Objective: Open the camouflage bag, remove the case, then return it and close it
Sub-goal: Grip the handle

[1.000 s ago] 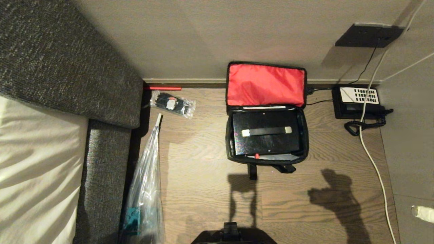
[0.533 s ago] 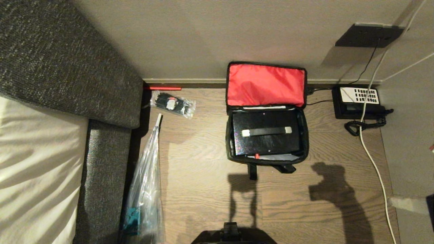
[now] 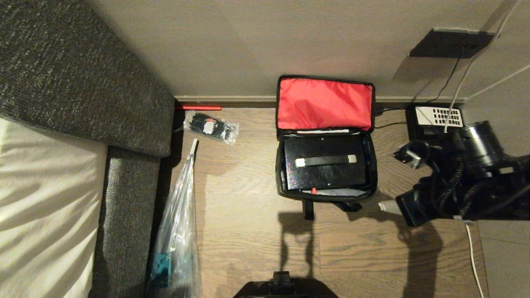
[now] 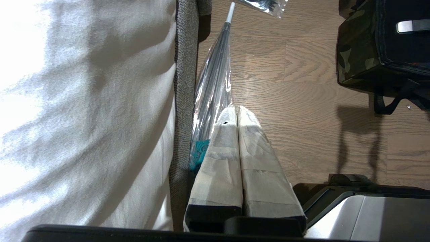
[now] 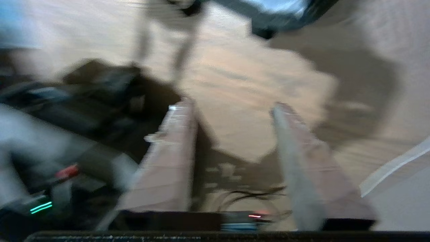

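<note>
the left end effector [image 4: 237, 111] hung near the sofa, fingers pressed together. the camouflage bag [image 3: 326, 136] sat on the floor against the back wall, lid open, with the case [image 3: 325, 162] inside, its handle running left to right. just right of it, the nearer right end effector [image 3: 387, 206] was spread and empty.

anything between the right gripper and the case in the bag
Nothing visible. The right gripper hangs open beside the right side of the camouflage bag, over bare floor. The lid is folded back against the wall, so the case and its handle lie uncovered from above.
</note>
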Robot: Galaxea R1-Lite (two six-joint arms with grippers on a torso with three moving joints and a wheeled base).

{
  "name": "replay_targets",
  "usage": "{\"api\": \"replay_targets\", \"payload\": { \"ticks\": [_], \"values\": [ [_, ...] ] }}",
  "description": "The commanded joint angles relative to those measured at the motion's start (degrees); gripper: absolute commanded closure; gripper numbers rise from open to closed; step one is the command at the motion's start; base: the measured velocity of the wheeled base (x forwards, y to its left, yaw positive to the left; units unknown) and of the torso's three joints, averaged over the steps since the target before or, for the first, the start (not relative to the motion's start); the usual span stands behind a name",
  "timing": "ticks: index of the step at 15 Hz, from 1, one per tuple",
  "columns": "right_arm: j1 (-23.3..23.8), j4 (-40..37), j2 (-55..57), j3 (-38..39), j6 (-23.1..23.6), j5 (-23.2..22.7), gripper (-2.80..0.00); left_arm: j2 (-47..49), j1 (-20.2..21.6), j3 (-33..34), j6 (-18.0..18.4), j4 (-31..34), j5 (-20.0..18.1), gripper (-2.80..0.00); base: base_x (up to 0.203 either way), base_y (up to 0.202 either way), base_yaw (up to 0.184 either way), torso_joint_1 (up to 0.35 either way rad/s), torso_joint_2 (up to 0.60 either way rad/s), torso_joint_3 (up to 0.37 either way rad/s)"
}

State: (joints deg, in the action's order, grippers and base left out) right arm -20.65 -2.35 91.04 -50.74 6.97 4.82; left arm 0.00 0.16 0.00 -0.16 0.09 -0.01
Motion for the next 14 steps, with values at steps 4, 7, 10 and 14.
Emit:
{"api": "replay_targets", "payload": {
  "ticks": [4, 7, 10, 14],
  "values": [
    [-11.85, 12.34, 15.61, -5.17, 15.67, 23.22, -2.8, 0.0, 0.02, 0.0, -0.02, 0.0, 0.01, 0.0, 0.0, 0.0, 0.0, 0.0, 0.0, 0.0],
    [-12.66, 25.27, 15.76, -2.32, 38.61, 23.41, -2.8, 0.0, 0.02, 0.0, -0.02, 0.0, 0.01, 0.0, 0.0, 0.0, 0.0, 0.0, 0.0, 0.0],
    [-12.81, 45.04, 17.8, 4.55, 56.29, 23.29, -2.8, 0.0, 0.02, 0.0, -0.02, 0.0, 0.01, 0.0, 0.0, 0.0, 0.0, 0.0, 0.0, 0.0],
    [-11.76, 71.55, 25.54, 8.65, 81.64, 23.56, -2.8, 0.0, 0.02, 0.0, -0.02, 0.0, 0.01, 0.0, 0.0, 0.0, 0.0, 0.0, 0.0, 0.0]
  ]
}}
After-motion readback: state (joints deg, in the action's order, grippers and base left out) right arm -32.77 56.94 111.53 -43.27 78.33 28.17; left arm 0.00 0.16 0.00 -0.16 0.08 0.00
